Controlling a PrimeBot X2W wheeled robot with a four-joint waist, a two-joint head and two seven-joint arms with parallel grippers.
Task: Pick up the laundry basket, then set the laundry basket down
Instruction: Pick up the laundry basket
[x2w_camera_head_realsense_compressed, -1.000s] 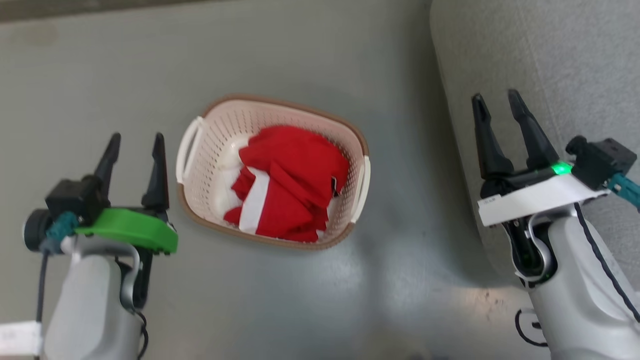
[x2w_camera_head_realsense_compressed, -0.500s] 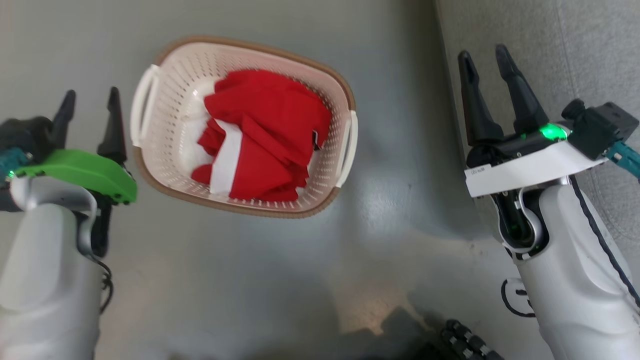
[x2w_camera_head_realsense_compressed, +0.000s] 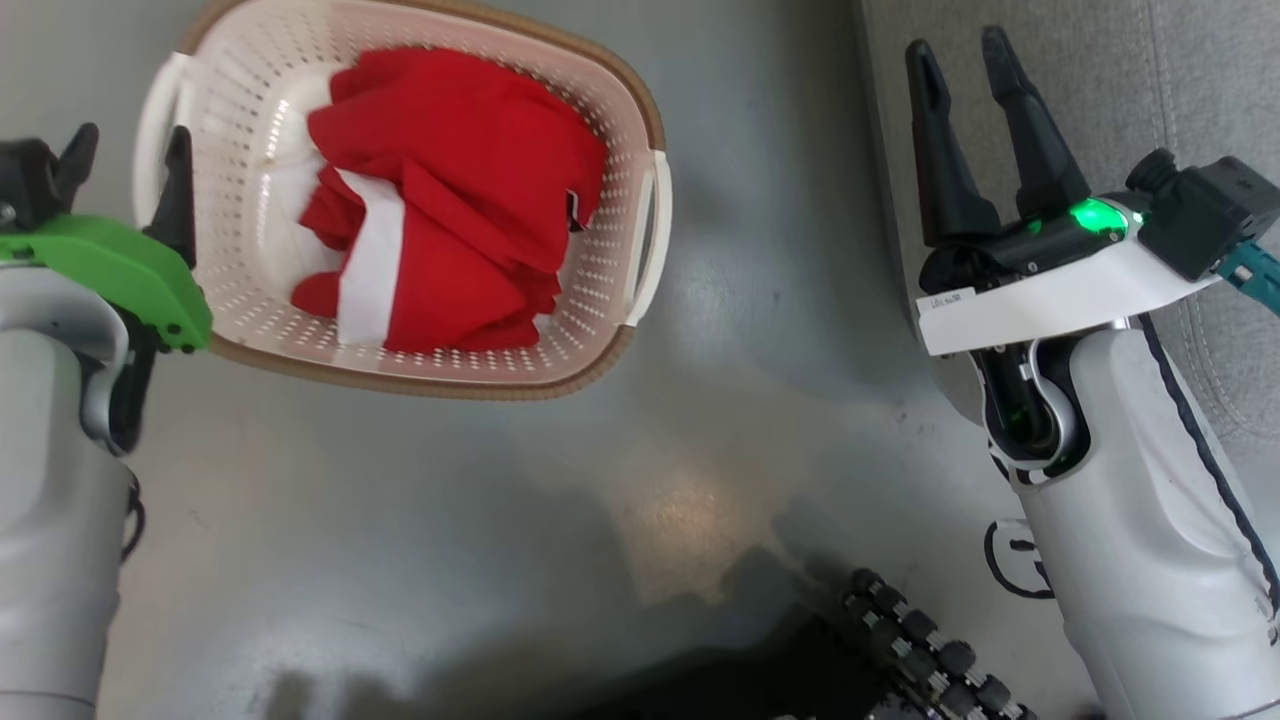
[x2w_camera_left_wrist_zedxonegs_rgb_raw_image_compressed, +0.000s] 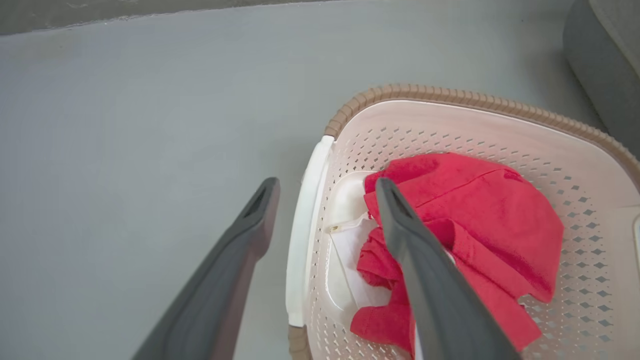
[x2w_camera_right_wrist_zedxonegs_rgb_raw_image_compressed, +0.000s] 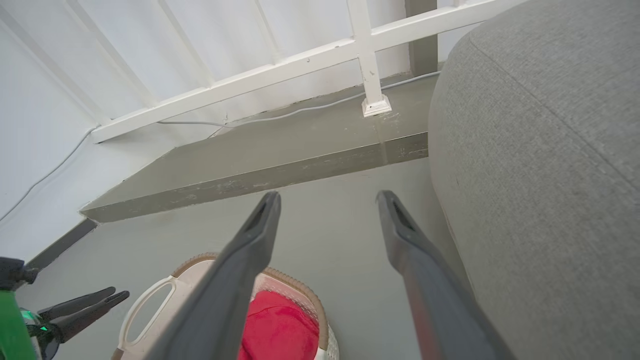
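Progress: early. Pickup not done, set-down not begun. The laundry basket (x2w_camera_head_realsense_compressed: 600, 280) looks to be sitting on the grey floor (x2w_camera_head_realsense_compressed: 500, 550), w/ nothing clamped on it.

Left gripper (x2w_camera_head_realsense_compressed: 128, 160): fingers apart, straddling the left handle (x2w_camera_left_wrist_zedxonegs_rgb_raw_image_compressed: 306, 230) in the left wrist view. One finger is on the outer, floor side; the other is over the inside, above the clothes. Contact w/ the handle: can't tell. Reads as pre-grasp; prob. needs to drop lower, then close.

Basket lies just right of and ahead of this gripper, and well left of the other one. Contents: a crumpled red garment (x2w_camera_head_realsense_compressed: 460, 200) w/ a white band, covering most of the bottom. Some white fabric sits under it on the left-handle side. Right handle (x2w_camera_head_realsense_compressed: 650, 235) is free.

Right gripper (x2w_camera_head_realsense_compressed: 957, 45): fingers apart, empty, well apart from the right handle, w/ a grey sofa (x2w_camera_head_realsense_compressed: 1100, 80) just beside it on its right.

Left to do: grip, lift, set down.
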